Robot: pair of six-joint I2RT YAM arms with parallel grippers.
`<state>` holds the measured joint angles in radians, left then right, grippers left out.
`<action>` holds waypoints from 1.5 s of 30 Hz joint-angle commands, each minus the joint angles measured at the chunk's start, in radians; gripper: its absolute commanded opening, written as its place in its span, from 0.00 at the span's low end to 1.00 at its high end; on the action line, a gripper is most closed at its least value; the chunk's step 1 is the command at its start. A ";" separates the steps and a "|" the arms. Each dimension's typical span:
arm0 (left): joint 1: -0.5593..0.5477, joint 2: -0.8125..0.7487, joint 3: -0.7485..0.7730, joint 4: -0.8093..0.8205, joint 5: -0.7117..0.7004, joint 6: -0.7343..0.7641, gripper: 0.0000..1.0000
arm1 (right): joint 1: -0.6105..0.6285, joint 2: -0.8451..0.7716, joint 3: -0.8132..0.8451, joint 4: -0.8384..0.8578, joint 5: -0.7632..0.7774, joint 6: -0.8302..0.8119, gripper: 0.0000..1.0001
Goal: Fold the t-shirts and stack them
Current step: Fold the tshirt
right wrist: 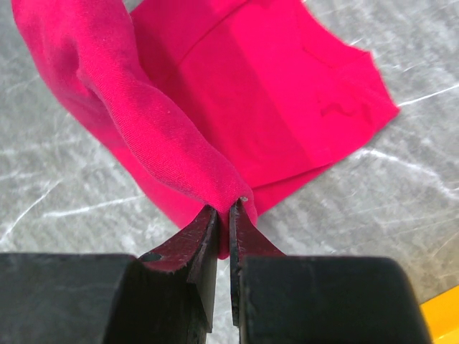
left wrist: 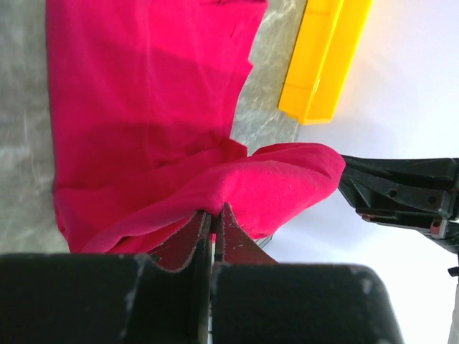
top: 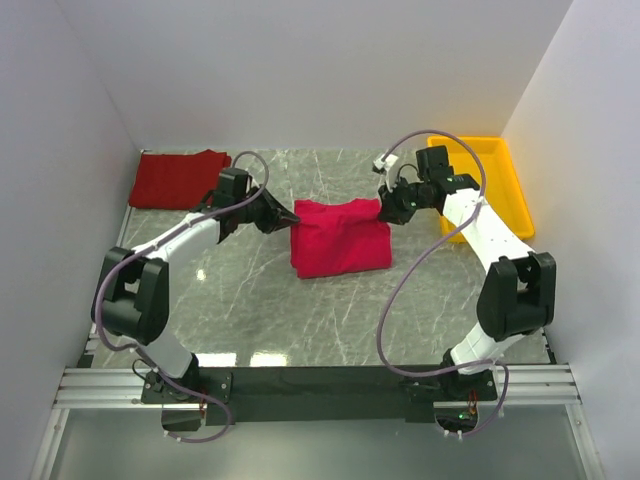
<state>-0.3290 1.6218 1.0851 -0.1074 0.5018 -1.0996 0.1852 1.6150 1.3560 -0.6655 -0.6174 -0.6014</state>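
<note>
A bright crimson t-shirt (top: pixel 338 238) lies partly folded in the middle of the table, its near edge lifted between both arms. My left gripper (top: pixel 290 216) is shut on the shirt's near left corner (left wrist: pixel 215 193). My right gripper (top: pixel 384 208) is shut on the near right corner (right wrist: pixel 215 179). The rest of the shirt (right wrist: pixel 287 100) rests flat on the table below. A darker red t-shirt (top: pixel 178 179) lies folded at the far left corner. No neck label shows.
A yellow plastic tray (top: pixel 490 185) stands at the far right beside the right arm; it also shows in the left wrist view (left wrist: pixel 323 61). White walls close in the grey marbled table (top: pixel 300 320) on three sides.
</note>
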 commanded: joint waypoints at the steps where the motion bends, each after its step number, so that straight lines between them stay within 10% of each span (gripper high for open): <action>1: 0.021 0.032 0.078 0.058 0.050 0.046 0.01 | -0.013 0.016 0.071 0.069 0.007 0.051 0.00; 45: 0.082 0.369 0.361 0.052 0.135 0.092 0.01 | -0.035 0.230 0.184 0.208 0.142 0.212 0.00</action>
<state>-0.2535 1.9793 1.4082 -0.0723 0.6163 -1.0325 0.1608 1.8370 1.4834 -0.4999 -0.4896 -0.4030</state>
